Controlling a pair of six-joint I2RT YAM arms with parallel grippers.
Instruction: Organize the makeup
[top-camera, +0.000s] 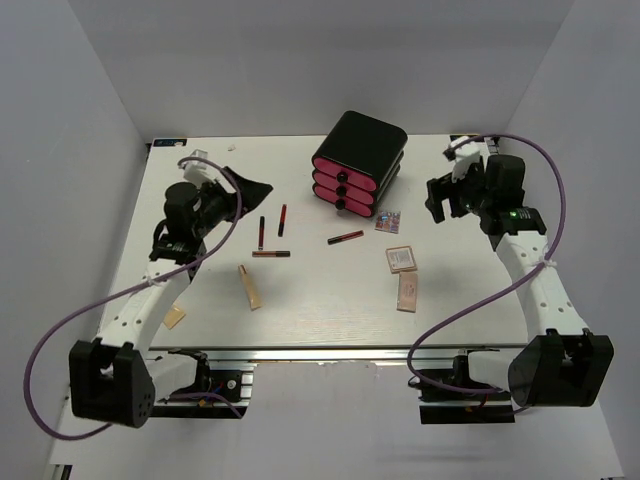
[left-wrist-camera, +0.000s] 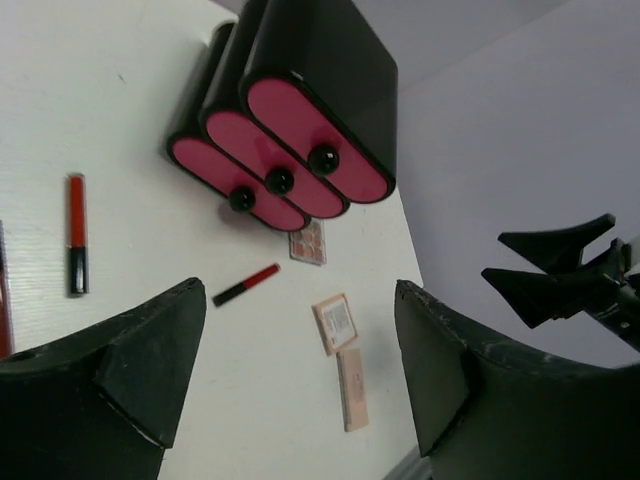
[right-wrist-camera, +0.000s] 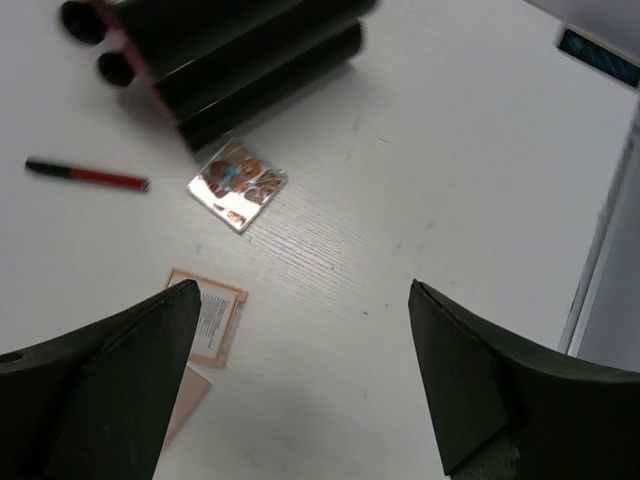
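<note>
The makeup lies loose on the white table (top-camera: 320, 310). A dark stick (top-camera: 261, 232), a red stick (top-camera: 282, 220) and a brown stick (top-camera: 271, 254) lie left of centre. A red-and-dark stick (top-camera: 345, 237), a small eyeshadow palette (top-camera: 388, 221), a square palette (top-camera: 401, 259) and a long beige palette (top-camera: 407, 291) lie right of centre. A beige tube (top-camera: 249, 287) lies near the front. My left gripper (top-camera: 250, 190) is open and empty above the back left. My right gripper (top-camera: 438, 203) is open and empty, right of the eyeshadow palette (right-wrist-camera: 236, 185).
A black box with three pink drawers (top-camera: 358, 160) stands at the back centre, all drawers shut; it also shows in the left wrist view (left-wrist-camera: 300, 130). A small beige piece (top-camera: 175, 318) lies by the left arm. White walls close in the sides and back.
</note>
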